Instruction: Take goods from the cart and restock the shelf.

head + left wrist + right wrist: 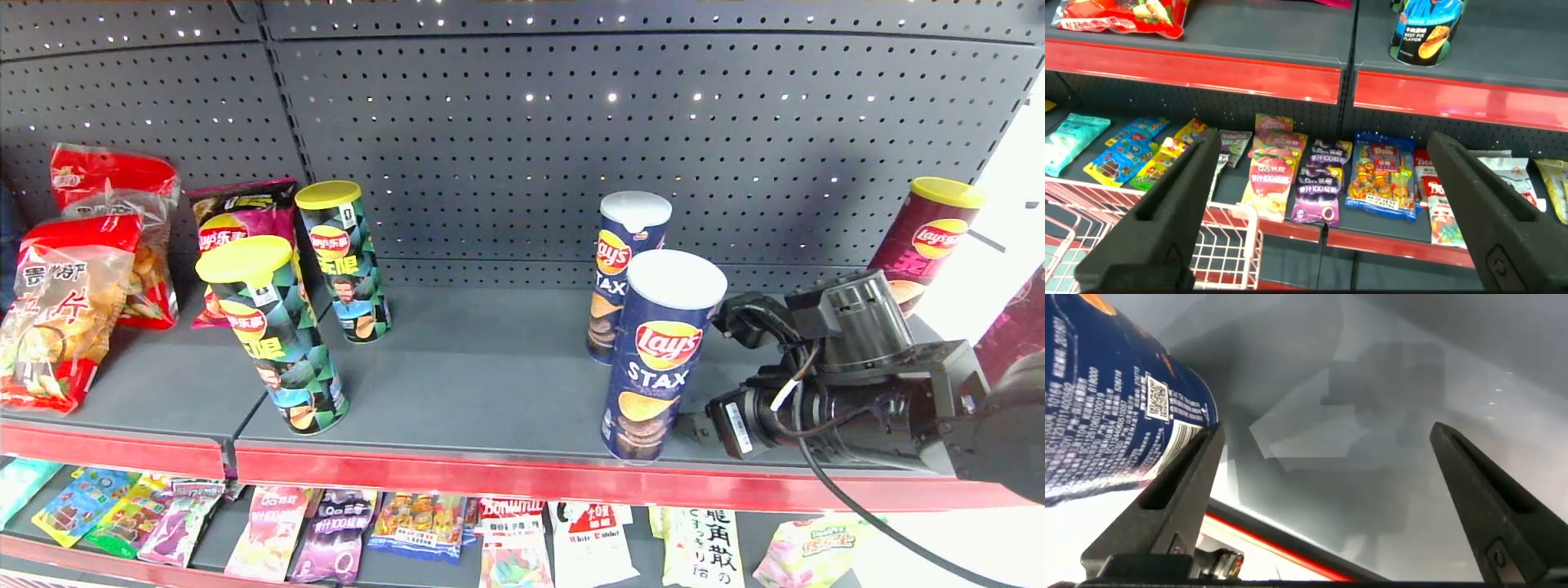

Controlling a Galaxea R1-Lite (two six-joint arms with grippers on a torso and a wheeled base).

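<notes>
Two dark blue chip cans with white lids stand on the grey shelf (490, 367); the front can (661, 351) is near the red front edge, the rear can (622, 269) behind it. My right gripper (692, 426) lies low on the shelf just right of the front can's base. In the right wrist view it (1324, 433) is open, and the blue can (1110, 416) stands beside one finger, outside the gap. My left gripper (1323, 139) hangs open and holds nothing, above the white wire cart (1229, 245).
Two green cans with yellow lids (273, 327) (343, 257) stand left of centre, and bagged snacks (65, 310) lie at the far left. A red can (931, 237) stands at the back right. Candy bags (1315, 184) fill the lower shelf.
</notes>
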